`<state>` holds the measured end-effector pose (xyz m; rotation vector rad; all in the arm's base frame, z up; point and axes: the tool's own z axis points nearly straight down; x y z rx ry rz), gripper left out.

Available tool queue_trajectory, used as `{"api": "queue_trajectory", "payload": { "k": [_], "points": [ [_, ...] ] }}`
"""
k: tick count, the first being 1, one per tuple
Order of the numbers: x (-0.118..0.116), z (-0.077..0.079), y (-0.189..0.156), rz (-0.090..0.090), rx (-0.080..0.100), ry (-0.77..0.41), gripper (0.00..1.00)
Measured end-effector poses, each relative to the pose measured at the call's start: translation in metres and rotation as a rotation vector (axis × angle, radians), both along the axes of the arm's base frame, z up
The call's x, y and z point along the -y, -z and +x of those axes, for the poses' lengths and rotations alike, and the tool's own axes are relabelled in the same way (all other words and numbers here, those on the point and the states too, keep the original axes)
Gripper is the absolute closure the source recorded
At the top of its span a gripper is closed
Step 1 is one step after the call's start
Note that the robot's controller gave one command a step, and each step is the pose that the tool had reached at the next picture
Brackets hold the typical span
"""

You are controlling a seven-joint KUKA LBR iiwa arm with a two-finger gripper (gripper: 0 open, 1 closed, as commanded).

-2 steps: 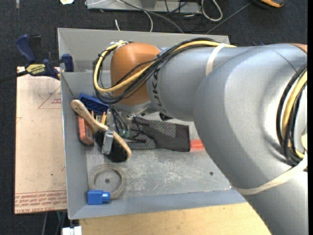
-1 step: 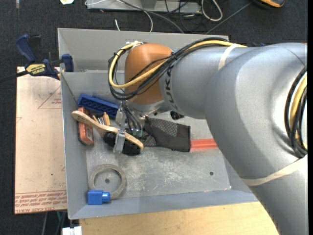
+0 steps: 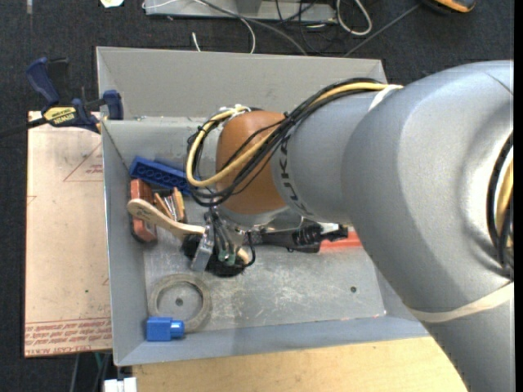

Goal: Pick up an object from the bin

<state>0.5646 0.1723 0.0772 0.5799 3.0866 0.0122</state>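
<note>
Hand (image 3: 214,250) sits low in grey metal bin (image 3: 327,296); whether it is wide or narrow, cannot tell. Beige curved plastic handle (image 3: 159,217) lies just left of hand, near end reaching it. Clear round plastic ring (image 3: 178,296) lies below-left, apart.

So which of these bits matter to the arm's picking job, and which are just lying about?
In the job: gripper, low in the bin; tan curved piece, nearest it, possibly its pick.
Lying about: blue bar; brown thing; clear ring; blue block; red piece.
</note>
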Motion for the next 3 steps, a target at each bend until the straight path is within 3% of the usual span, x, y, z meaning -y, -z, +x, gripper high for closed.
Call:
{"api": "queue_trajectory", "payload": {
  "k": [3],
  "points": [
    [0.0002, 0.0003, -0.0001, 0.002, 0.000, 0.002, 1.00]
  ]
}}
